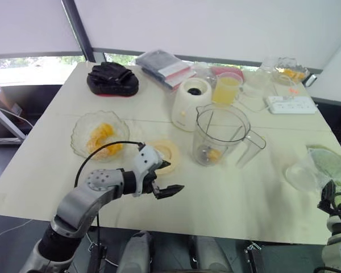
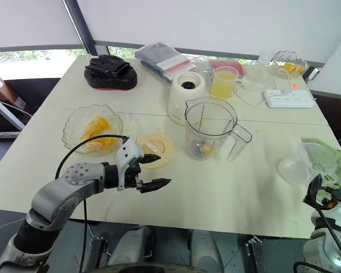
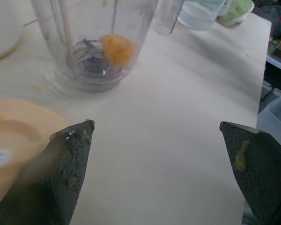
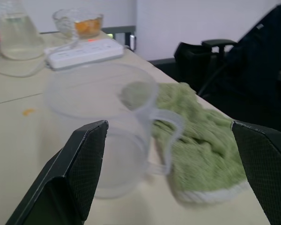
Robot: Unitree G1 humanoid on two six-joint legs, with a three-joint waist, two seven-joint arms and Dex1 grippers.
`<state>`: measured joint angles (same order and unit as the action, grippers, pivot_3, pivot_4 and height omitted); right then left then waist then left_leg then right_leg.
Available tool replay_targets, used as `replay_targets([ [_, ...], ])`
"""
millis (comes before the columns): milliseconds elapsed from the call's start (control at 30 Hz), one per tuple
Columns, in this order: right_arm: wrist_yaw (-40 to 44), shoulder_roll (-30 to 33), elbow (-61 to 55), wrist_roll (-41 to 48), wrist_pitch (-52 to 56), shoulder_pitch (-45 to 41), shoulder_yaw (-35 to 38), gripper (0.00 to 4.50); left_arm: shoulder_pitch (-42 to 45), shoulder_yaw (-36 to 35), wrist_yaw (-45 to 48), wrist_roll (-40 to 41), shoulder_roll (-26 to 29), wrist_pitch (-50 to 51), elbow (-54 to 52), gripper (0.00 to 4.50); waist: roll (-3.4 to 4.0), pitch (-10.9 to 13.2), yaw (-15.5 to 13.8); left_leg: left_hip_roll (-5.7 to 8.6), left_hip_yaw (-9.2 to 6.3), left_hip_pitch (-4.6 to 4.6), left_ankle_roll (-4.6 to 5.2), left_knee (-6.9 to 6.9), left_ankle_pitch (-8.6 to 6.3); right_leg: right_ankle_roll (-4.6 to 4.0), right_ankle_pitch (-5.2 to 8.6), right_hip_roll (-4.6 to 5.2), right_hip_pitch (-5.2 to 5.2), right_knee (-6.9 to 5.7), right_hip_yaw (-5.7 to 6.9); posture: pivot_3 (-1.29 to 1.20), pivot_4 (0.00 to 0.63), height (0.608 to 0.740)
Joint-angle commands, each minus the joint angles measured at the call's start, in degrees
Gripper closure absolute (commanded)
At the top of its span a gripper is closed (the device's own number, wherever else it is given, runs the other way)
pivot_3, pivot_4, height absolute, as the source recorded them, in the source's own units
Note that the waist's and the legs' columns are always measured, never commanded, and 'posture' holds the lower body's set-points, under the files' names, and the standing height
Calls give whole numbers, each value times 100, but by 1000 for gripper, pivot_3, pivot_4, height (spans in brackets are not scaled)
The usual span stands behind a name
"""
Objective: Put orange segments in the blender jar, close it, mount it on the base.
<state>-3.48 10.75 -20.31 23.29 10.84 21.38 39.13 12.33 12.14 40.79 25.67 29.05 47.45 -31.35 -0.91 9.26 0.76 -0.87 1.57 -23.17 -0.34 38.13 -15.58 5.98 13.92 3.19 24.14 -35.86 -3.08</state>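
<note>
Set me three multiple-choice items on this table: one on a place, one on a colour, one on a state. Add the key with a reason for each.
1. Where does the glass bowl of orange segments stand relative to the blender jar?
A. On the robot's right of it
B. On the robot's left of it
C. Stacked on top of it

2. What colour is the blender base?
A. Red
B. Black
C. White

3. What state is the left gripper in?
A. Open, holding nothing
B. Shut on the lid
C. Shut on an orange segment

Key:
1 B: in the head views the bowl sits to the left of the jar.
2 C: the base's body behind the jar is white.
3 A: nothing lies between its spread fingers.
</note>
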Motion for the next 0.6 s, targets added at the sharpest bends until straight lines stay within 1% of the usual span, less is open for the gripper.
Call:
replay_targets([
  [33,82,98,-118,73,-16,100,215,144,-21,-110,-93,118,16,6,-292,27,6,-4,25,0,1,8,0,3,0,0,1,-1,-4,-9,-2,0,150,740],
  [167,135,65,26,40,-43,168,231,144,-50,-81,-158,117,49,-33,-280,27,15,-5,33,-8,-4,81,0,0,-1,-4,12,-14,-67,-13,-6,0,150,740],
  [400,156,227,405,72,106,-144,217,144,-23,-24,-247,132,56,-26,-308,27,27,-6,37,-10,-4,79,-1,0,-1,-7,13,-9,-65,-11,-8,0,150,740],
  [600,166,517,977,65,233,-585,288,144,13,-25,-257,127,90,-28,-297,27,29,-4,34,-6,-2,76,-1,0,-1,-6,14,-4,-65,-7,-8,0,150,740],
])
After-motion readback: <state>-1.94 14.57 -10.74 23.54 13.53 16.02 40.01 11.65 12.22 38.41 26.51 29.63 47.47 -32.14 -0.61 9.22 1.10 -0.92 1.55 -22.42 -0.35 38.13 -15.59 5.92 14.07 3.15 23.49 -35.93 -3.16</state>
